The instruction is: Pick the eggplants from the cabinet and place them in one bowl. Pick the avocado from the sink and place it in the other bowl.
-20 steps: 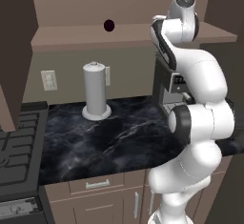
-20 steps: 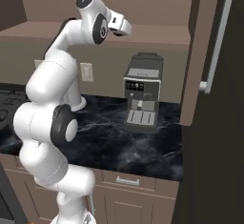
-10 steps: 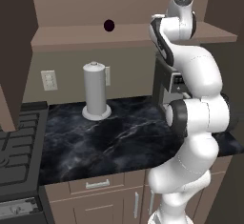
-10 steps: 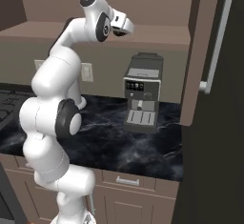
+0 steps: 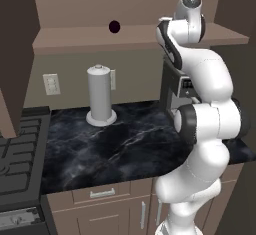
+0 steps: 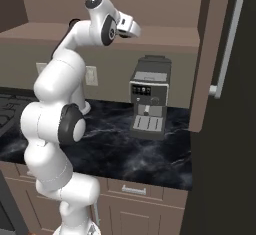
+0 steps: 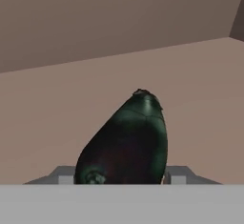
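1. Dark purple, almost black, is the eggplant (image 7: 126,142) in our hand view. It lies on the brown cabinet shelf (image 7: 200,89), big and very near, with its stem end pointing away from us.

2. Our gripper (image 6: 131,27) is up at that shelf because the eggplants live there. In the hand view the eggplant sits right between the 2 grey finger pieces, with 1 on each side. We think the claw is partly closed around it, but the fingertips are hidden, so we cannot tell if it has a real hold.

3. The left base view shows something the hand view does not: a small dark round thing (image 5: 114,26) on the same shelf, well apart from the arm. It may be another eggplant, but it is too small to tell.

4. That view also shows a grey paper towel holder (image 5: 100,96) on the black marble counter (image 5: 125,144).

5. The right base view shows a coffee machine (image 6: 150,96) on that counter, under the shelf.
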{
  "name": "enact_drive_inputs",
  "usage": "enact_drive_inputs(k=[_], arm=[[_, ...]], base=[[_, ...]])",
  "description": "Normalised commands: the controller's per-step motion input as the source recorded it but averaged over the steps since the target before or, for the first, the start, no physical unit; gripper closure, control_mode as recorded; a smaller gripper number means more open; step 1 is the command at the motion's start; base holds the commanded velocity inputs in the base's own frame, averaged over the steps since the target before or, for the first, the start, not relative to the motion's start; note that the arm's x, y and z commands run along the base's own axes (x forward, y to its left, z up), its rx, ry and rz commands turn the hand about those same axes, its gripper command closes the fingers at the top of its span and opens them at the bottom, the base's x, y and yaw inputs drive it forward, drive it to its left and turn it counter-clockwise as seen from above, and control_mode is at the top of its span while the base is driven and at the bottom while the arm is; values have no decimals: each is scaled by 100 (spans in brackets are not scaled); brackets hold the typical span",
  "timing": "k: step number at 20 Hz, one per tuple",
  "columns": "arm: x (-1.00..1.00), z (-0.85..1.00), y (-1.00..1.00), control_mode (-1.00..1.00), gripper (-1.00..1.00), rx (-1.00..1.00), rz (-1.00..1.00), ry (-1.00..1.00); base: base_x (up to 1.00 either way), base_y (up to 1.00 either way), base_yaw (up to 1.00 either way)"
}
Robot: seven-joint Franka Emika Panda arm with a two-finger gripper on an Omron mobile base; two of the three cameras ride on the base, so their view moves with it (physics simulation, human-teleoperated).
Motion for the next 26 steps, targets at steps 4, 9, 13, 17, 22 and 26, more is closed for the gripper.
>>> enact_drive_inputs(k=[4, 9, 13, 17, 22, 26], arm=[[2, -2, -11, -100, 100, 0, 2, 0], [0, 0, -10, -100, 100, 0, 2, -1], [-22, -1, 0, -100, 100, -1, 4, -5], [-60, -1, 0, -100, 100, -1, 3, -14], [-87, 0, 3, -100, 100, 0, 3, -18], [-97, 4, 16, -100, 100, -1, 3, -5]], base=[[0, 0, 0], [0, 0, 0], [0, 0, 0], [0, 0, 0], [0, 0, 0], [0, 0, 0]])
